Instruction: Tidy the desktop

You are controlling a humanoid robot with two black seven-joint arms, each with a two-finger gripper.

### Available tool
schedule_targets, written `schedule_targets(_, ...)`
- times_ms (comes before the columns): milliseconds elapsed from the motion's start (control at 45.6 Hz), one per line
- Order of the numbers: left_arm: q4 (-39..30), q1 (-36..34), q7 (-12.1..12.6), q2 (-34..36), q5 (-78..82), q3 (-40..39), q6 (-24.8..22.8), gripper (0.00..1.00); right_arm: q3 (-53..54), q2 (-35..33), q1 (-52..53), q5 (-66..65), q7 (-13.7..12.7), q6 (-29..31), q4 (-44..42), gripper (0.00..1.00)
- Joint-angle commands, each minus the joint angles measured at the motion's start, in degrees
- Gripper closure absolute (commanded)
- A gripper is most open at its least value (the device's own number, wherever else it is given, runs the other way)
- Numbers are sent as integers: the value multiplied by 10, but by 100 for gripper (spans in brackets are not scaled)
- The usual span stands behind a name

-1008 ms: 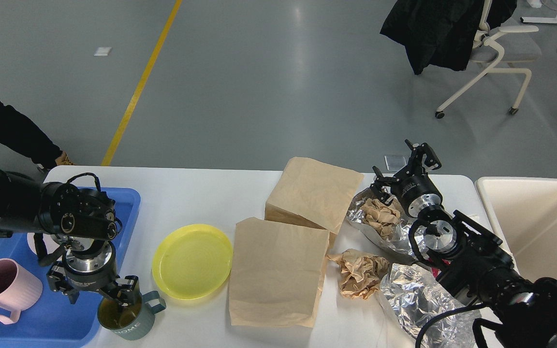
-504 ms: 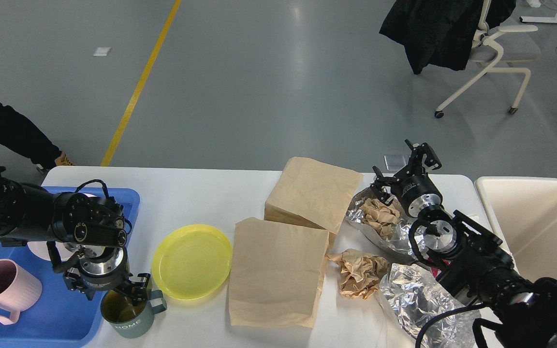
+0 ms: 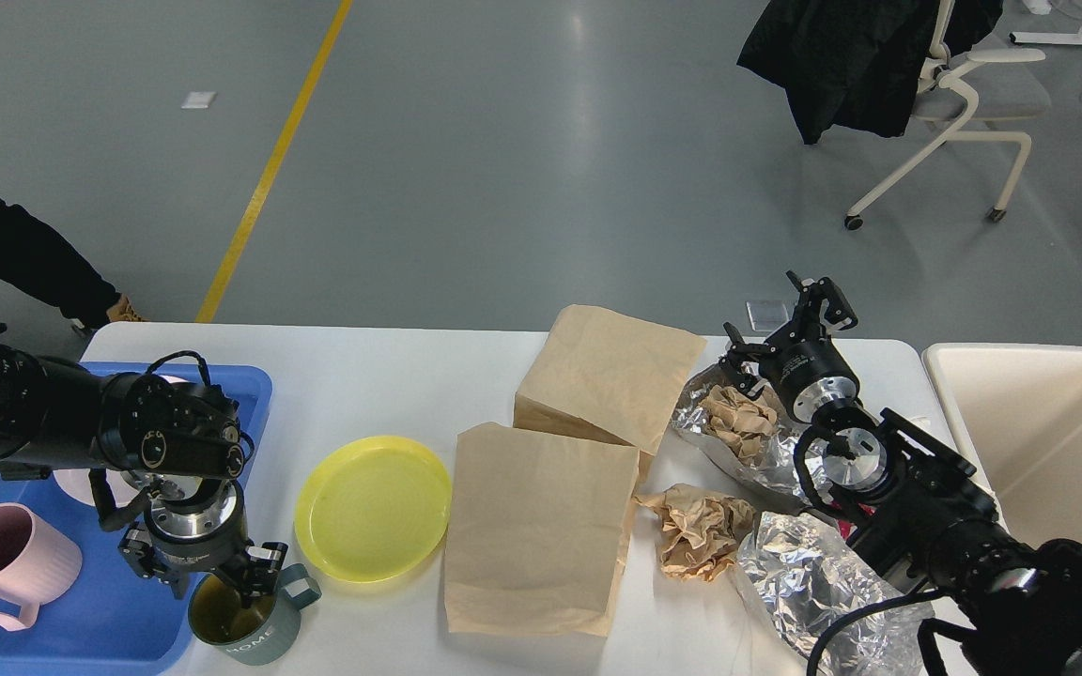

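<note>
The white desktop [image 3: 381, 376] carries mixed clutter. At its front left, my left gripper [image 3: 208, 575] points down and is closing on the rim of a dark green mug [image 3: 245, 624], one finger inside it. The mug tilts at the right edge of the blue tray [image 3: 255, 394]. At the back right, my right gripper [image 3: 782, 319] stands open with nothing between its fingers, just beyond a foil sheet holding crumpled brown paper [image 3: 738, 421].
A pink mug [image 3: 6, 563] and a white dish [image 3: 76, 488] sit in the tray. A yellow plate [image 3: 374, 507], two brown paper bags [image 3: 536, 535] [image 3: 611, 376], a crumpled paper ball [image 3: 701, 533] and more foil [image 3: 809, 582] lie across the middle and right. A cream bin [image 3: 1039, 441] stands at the right.
My left arm shifted right, then eased back left and down a little. The right arm has not moved.
</note>
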Motion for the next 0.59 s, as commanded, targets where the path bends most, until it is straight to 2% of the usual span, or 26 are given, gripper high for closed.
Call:
schedule_targets(0, 0, -1, 4, -1, -1, 0, -25, 76, 0, 0, 0, 0, -1, 0, 0, 0)
schedule_targets(66, 0, -1, 10, -1, -2, 0, -32, 89, 0, 0, 0, 0, -1, 0, 0, 0)
schedule_targets(88, 0, 0, 13, -1, -2, 0, -33, 98, 0, 0, 0, 0, -1, 0, 0, 0)
schedule_targets(110, 0, 0, 15, -1, -2, 0, -33, 100, 0, 0, 0, 0, -1, -1, 0, 0)
schedule_targets(570, 1, 1, 15, -2, -2, -1, -10, 100, 0, 0, 0, 0, -1, 0, 0, 0)
